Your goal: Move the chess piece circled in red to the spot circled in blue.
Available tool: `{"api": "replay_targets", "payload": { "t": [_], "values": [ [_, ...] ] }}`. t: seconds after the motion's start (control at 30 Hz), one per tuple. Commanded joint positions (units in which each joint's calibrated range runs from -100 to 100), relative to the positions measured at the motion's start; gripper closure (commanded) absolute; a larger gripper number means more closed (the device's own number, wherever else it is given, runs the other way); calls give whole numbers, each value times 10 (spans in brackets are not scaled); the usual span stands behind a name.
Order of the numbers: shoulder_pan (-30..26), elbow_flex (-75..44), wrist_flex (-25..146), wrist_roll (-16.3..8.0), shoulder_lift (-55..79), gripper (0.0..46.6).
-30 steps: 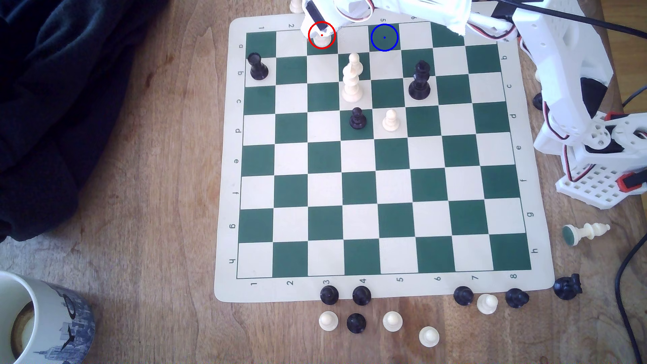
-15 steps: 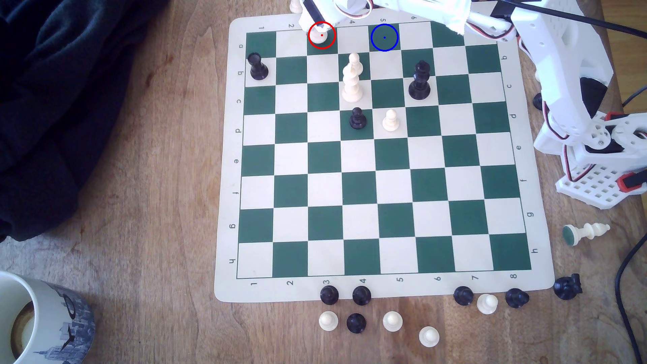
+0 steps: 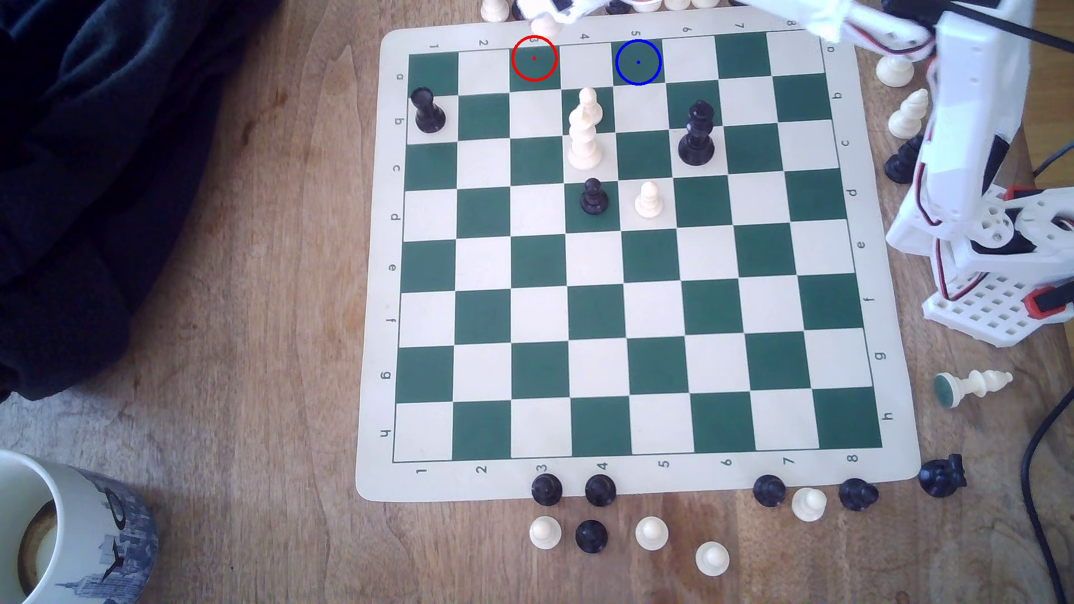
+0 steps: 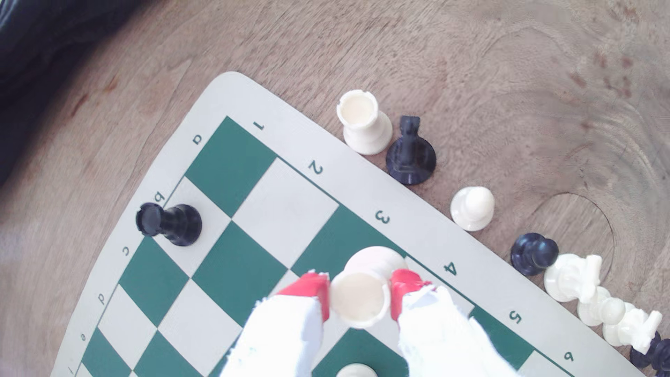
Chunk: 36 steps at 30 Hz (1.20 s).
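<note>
The chess piece (image 4: 360, 299), a cream rook with a hollow flat top, hangs clamped between the red pads (image 4: 311, 290) of my gripper (image 4: 360, 297), lifted off the board. In the exterior view the chess piece (image 3: 546, 24) shows just under the gripper (image 3: 545, 8) at the top edge, above the board's far border. The red-ringed green square (image 3: 534, 58) lies bare. The spot (image 3: 638, 62), a green square with a blue ring and dot, sits two squares to the exterior view's right of it and is unoccupied.
On the board (image 3: 372, 290) stand a black rook (image 3: 428, 110), a tall cream piece (image 3: 584, 130), a black king (image 3: 696, 133), a black pawn (image 3: 593, 196) and a cream pawn (image 3: 648, 200). Captured pieces line the board's edges. A mug (image 3: 64, 534) stands at the lower left.
The gripper has risen with the rook, carrying it off the red-ringed square toward the top edge. The arm's upper part has swung back, uncovering pieces beside the board.
</note>
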Motion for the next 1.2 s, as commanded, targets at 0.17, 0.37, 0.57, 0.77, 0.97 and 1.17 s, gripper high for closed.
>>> {"api": "replay_targets", "payload": {
  "t": [0.17,0.37,0.57,0.77,0.97,1.17],
  "values": [
    [17,204,-71,21,-207,446],
    [36,293,-115,31,-245,447],
    [43,383,-172,36,-256,448],
    [50,403,-199,36,-238,448],
    [50,415,-217,36,-217,448],
    [51,415,-231,36,-190,448]
  ]
}}
